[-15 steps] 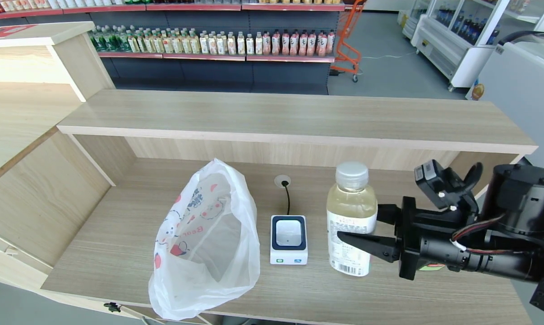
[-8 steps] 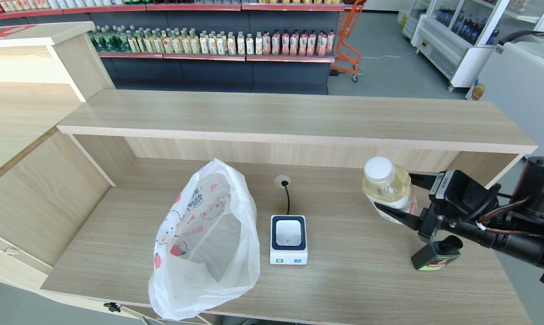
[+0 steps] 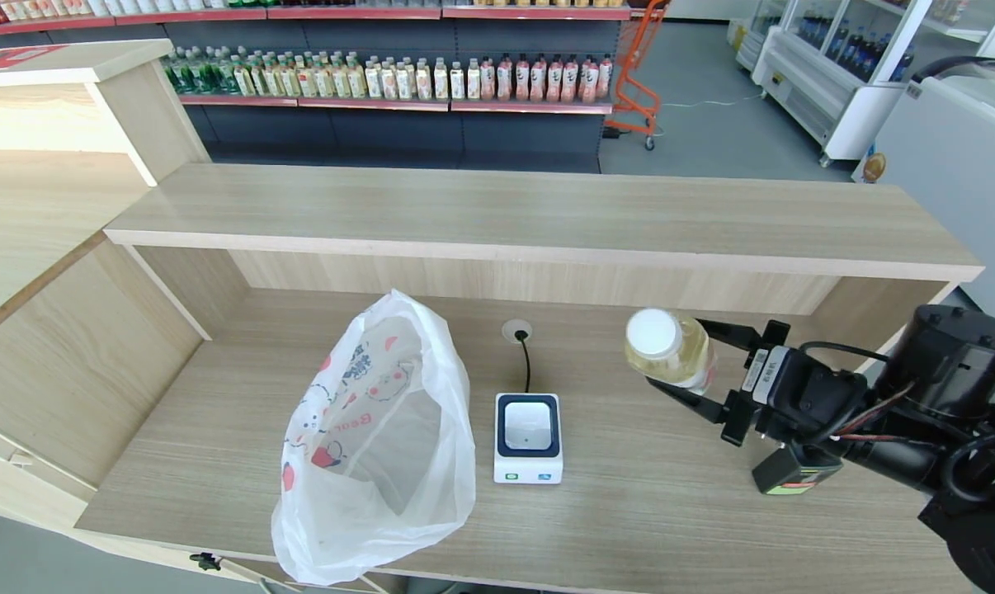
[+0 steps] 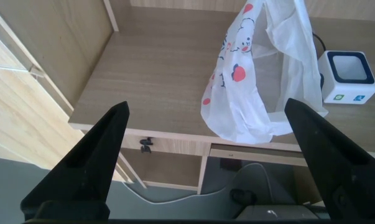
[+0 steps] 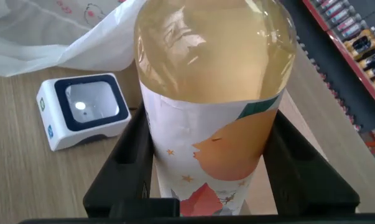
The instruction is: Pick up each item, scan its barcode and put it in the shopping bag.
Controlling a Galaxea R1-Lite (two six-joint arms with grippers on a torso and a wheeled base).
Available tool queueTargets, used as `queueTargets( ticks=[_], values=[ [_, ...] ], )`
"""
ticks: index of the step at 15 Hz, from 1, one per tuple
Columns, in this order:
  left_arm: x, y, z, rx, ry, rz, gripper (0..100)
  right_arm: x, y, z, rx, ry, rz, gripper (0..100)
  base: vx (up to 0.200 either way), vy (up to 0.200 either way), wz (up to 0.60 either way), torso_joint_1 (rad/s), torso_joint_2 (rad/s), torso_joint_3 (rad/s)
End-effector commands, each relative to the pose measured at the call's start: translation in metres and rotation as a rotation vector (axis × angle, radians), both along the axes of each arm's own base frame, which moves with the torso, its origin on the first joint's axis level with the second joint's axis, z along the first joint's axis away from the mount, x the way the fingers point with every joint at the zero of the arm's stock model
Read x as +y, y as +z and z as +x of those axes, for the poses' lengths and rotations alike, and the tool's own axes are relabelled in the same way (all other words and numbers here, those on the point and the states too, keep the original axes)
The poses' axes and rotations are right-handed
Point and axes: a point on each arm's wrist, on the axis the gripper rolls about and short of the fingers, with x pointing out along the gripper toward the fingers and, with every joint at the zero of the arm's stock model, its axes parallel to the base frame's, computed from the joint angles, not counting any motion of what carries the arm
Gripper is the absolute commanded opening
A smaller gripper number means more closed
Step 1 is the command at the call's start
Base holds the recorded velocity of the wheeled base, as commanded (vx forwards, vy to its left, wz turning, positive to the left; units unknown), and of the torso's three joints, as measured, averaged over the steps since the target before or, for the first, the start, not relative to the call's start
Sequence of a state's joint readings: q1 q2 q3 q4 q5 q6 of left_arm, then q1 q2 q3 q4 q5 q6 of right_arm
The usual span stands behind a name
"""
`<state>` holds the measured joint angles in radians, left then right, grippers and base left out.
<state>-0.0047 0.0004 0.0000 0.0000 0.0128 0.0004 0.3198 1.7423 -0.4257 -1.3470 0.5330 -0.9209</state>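
Head view: right tool (image 3: 676,355) is clamped on the bottle (image 3: 658,340), one finger on each side of the labelled body. The bottle is up off the bench (image 3: 671,511), tipped over so the white cap points toward the robot's left and partly up at the camera. It hangs to the right of the scanner (image 3: 528,437), near it but not over its window.

- The grip sits low on the body. That leaves the shoulder and cap free, and looks deliberate so the label can be rolled toward the scanner glass.
- The tilt is likely a reorientation for scanning. No barcode is visible on the bottle at this moment, so which face it lies on cannot be told.
- The scanner sits flat on the bench with its window facing up and its cable (image 3: 524,363) running back to a grommet. The item must therefore come over it label-down.
- The shopping bag (image 3: 378,445) stands just left of the scanner with its mouth gaping upward, placed so a scanned item can go straight across and drop in. No item can be made out inside it.

Right wrist view: the bottle (image 5: 215,124) stands between the two fingers of the tool (image 5: 215,168), pale yellow liquid above a white and orange label. The scanner (image 5: 81,109) and an edge of the bag (image 5: 69,31) lie beyond.

Left wrist view: the left tool (image 4: 206,106) has its fingers spread wide and holds nothing. It is set back off the near edge of the bench, looking at the bag (image 4: 255,93) and the scanner (image 4: 347,76). It is probably waiting to steady the bag.

Judged step: carrying the bottle to the scan. Bagging is not yet done.
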Motion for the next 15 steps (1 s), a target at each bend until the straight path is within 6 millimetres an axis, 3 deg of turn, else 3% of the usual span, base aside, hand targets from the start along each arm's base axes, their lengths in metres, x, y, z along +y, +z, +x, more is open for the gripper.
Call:
queueTargets(
  ticks=[1, 9, 12, 15],
  values=[
    [0.000, 0.000, 0.000, 0.000, 0.001, 0.001, 100, 0.002, -0.004, 0.002, 0.016, 0.008, -0.002, 0, 0.000, 0.000, 0.00, 0.000, 0.00, 0.000],
    [0.000, 0.000, 0.000, 0.000, 0.000, 0.000, 100, 0.009, 0.005, 0.015, 0.058, 0.066, 0.079, 0, 0.000, 0.175, 0.00, 0.003, 0.00, 0.002],
    [0.000, 0.000, 0.000, 0.000, 0.000, 0.000, 100, -0.001, -0.015, 0.031, 0.128, 0.075, 0.067, 0, 0.000, 0.200, 0.00, 0.002, 0.00, 0.002],
    [0.000, 0.000, 0.000, 0.000, 0.001, 0.000, 100, -0.014, -0.034, 0.048, 0.187, 0.099, 0.056, 0, 0.000, 0.000, 0.00, 0.000, 0.00, 0.000]
  ],
)
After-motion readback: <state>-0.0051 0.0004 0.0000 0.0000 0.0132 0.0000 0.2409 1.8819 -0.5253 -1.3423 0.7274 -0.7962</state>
